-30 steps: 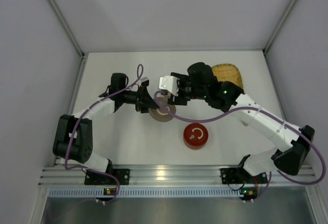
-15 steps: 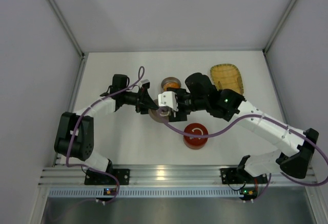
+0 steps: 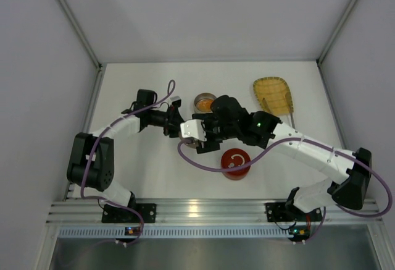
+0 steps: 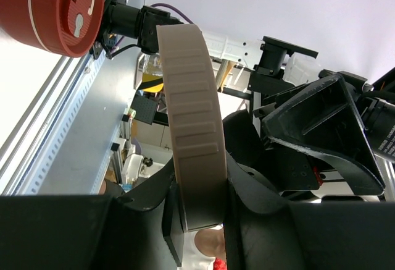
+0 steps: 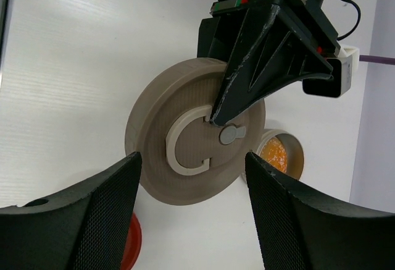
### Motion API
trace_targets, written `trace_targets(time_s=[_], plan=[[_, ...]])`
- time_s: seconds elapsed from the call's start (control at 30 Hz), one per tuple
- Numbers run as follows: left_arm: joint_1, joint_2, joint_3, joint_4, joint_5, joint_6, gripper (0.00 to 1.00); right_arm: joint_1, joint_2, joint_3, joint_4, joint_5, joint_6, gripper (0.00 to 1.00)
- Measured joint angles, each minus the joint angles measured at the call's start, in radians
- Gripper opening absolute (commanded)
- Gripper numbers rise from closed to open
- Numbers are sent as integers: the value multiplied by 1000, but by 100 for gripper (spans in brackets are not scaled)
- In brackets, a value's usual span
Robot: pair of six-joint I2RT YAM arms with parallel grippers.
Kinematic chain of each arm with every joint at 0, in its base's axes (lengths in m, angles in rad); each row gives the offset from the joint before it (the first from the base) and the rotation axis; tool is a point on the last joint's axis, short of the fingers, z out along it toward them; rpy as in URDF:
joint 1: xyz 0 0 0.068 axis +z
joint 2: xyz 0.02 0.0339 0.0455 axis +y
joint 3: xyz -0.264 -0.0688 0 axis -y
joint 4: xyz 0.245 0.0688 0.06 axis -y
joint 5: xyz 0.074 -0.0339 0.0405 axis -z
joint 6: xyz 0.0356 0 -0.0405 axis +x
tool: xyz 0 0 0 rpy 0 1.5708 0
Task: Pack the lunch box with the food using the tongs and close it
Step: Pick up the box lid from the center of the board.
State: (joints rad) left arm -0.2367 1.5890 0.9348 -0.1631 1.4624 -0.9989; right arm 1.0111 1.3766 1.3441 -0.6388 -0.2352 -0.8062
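Closing looks to be the step: your left gripper (image 4: pixel 200 220) pinches the tan lid (image 4: pixel 191 109) roughly level by its rim; your right gripper (image 5: pixel 191 186) faces it, spread. Orange food (image 5: pixel 274 152) sits in the tin (image 5: pixel 297 159) just beyond. Next, seat the lid squarely.

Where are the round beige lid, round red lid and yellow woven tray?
Round beige lid (image 5: pixel 191 146): right wrist view, top face.
Round red lid (image 3: pixel 234 165): top view, its centre.
Yellow woven tray (image 3: pixel 273 95): top view, woven floor.
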Motion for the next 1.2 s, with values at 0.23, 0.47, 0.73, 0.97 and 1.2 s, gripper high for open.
trace_targets(time_s=[0.23, 0.47, 0.73, 0.97, 1.2], plan=[[-6, 29, 17, -102, -1, 80, 0, 7, 27, -26, 25, 55, -12, 64], [-17, 39, 39, -164, -1, 136, 0, 8, 40, -28, 41, 71, -13, 62], [-16, 39, 45, -200, -6, 174, 0, 12, 49, -28, 54, 85, -3, 50], [-13, 39, 50, -212, -10, 186, 0, 19, 55, -27, 69, 115, 3, 12], [-8, 46, 68, -233, -10, 206, 0, 21, 58, -29, 66, 108, 4, 1]])
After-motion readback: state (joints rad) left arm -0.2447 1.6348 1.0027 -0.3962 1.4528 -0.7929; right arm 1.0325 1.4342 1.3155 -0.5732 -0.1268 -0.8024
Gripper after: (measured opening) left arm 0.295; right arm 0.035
